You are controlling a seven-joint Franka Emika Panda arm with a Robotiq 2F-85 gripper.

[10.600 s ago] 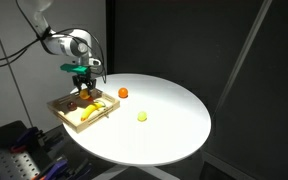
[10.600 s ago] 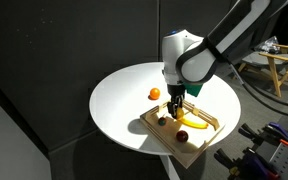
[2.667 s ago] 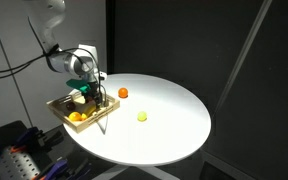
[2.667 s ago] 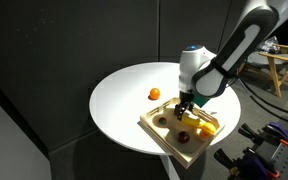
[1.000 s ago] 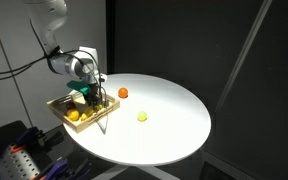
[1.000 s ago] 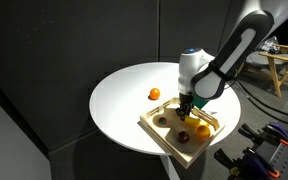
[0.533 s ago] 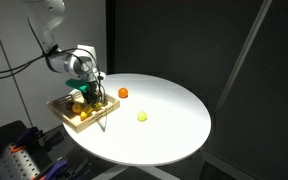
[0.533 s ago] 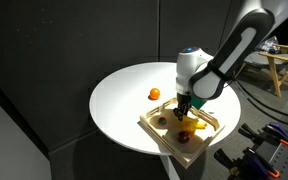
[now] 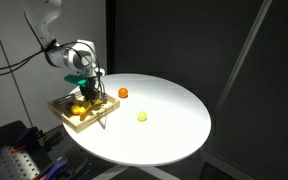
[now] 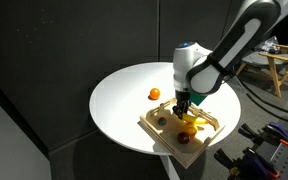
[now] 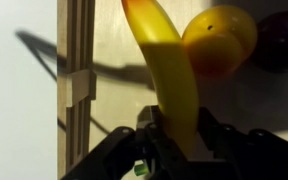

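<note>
In the wrist view the gripper is clamped on a banana, which runs from the fingers toward 12 o'clock over the wooden tray. 1 round yellow fruit sits just beside the banana at its 3 o'clock, with 1 dark purple fruit beyond. In an exterior view, a small orange fruit lies on the white round table, at the tray's 2 o'clock.
</note>
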